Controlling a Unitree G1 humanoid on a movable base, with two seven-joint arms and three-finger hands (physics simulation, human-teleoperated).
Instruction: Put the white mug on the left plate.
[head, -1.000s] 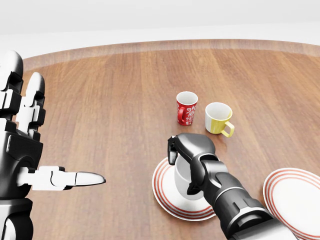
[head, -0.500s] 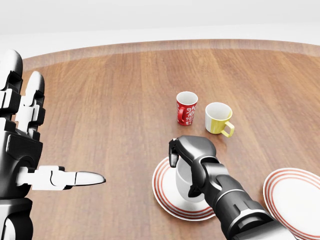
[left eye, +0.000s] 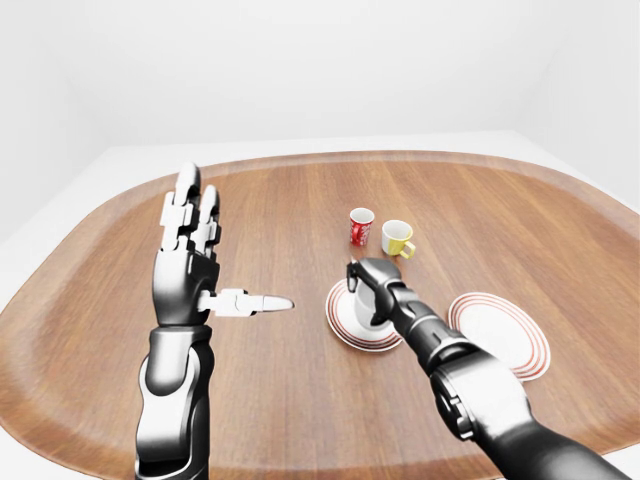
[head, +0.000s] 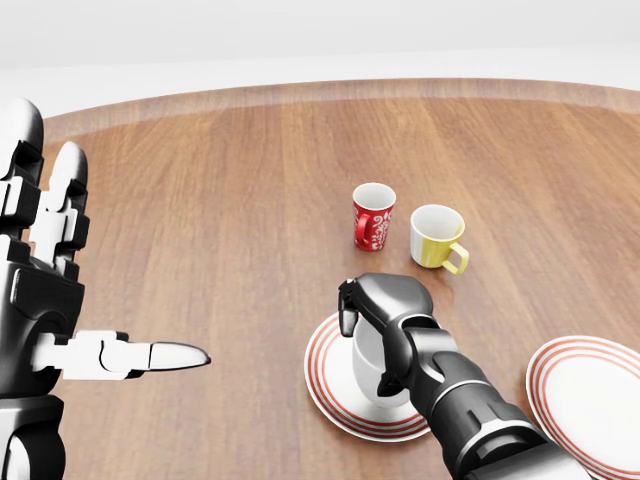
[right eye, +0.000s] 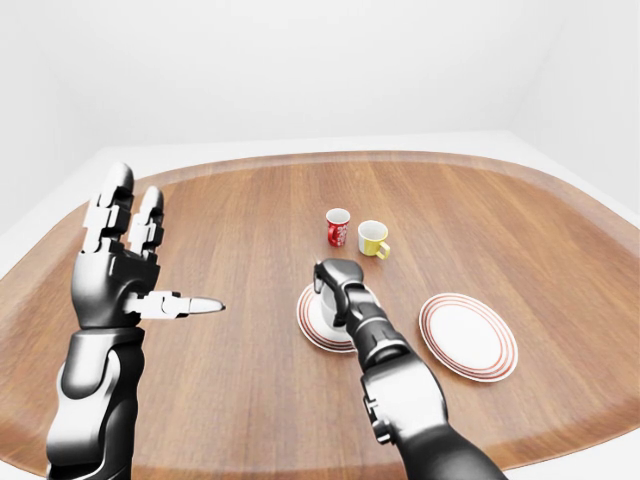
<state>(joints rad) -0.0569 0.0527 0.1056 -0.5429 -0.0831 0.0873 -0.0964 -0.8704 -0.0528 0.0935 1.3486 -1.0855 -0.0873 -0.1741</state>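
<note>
The white mug (head: 366, 368) is upright over the middle of the left plate (head: 322, 378), a white plate with red rings, at the lower centre of the head view. My right hand (head: 372, 340) is shut on the mug from above, with its fingers (head: 346, 306) round the rim and side. I cannot tell whether the mug's base touches the plate. My left hand (head: 50, 300) is open and empty, raised at the left edge, with its thumb pointing right.
A red patterned mug (head: 373, 216) and a yellow mug (head: 436, 238) stand just above the left plate. A second red-ringed plate (head: 590, 390) lies at the lower right. The wooden table (left eye: 250, 200) has a raised rim all round.
My right hand and the white mug have sunk slightly toward the left plate. The left hand and the other things have not moved.
</note>
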